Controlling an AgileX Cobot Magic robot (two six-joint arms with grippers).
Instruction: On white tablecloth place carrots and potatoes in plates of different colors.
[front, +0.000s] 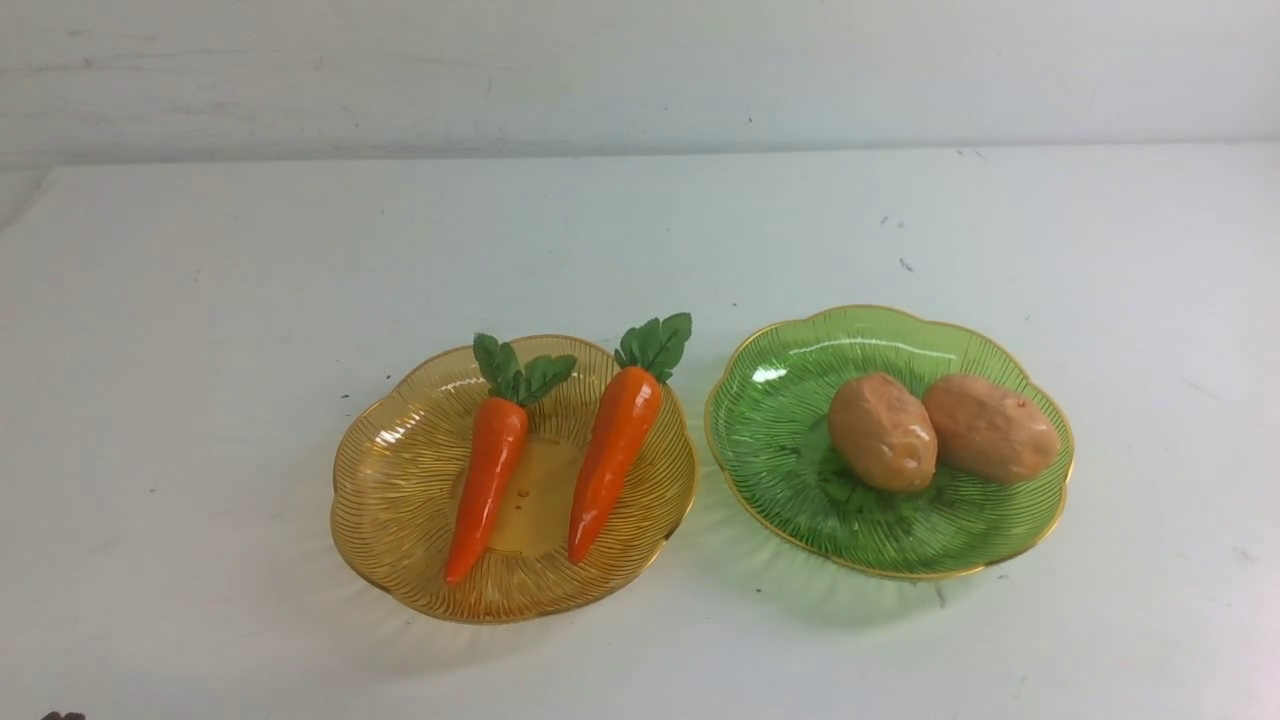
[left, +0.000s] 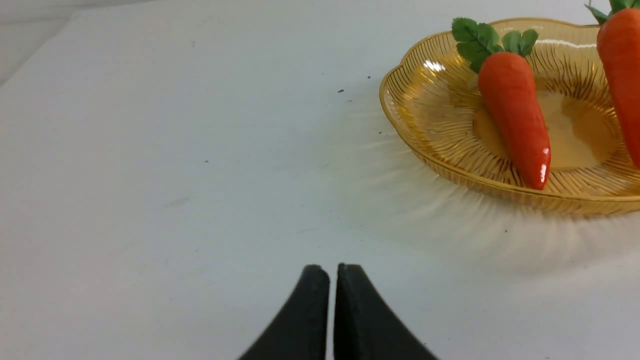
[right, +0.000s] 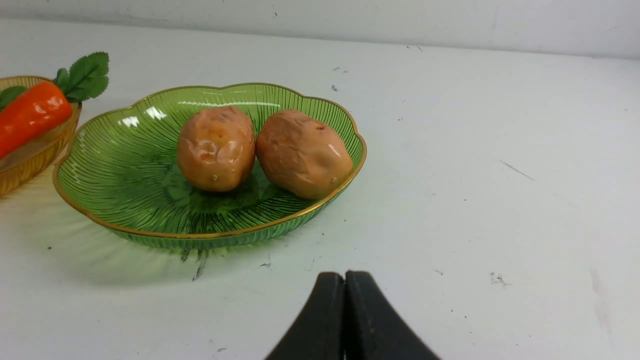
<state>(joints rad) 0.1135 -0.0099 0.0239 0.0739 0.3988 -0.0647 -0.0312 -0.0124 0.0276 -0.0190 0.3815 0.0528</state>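
Two orange carrots lie side by side in the amber-yellow plate (front: 400, 500): the left carrot (front: 487, 487) and the right carrot (front: 613, 450), whose green top overhangs the rim. Two tan potatoes (front: 882, 432) (front: 990, 428) lie touching in the green plate (front: 790, 460). Both plates stand on the white tablecloth (front: 200, 300). My left gripper (left: 333, 270) is shut and empty over bare cloth, short of the amber plate (left: 430, 115). My right gripper (right: 344, 276) is shut and empty near the green plate (right: 125, 170). Neither gripper shows in the front view.
A pale wall (front: 640, 70) rises behind the table's far edge. Small dark specks and scuffs (front: 905, 265) mark the cloth at the far right. The cloth's left edge slants away at the far left (front: 30, 200).
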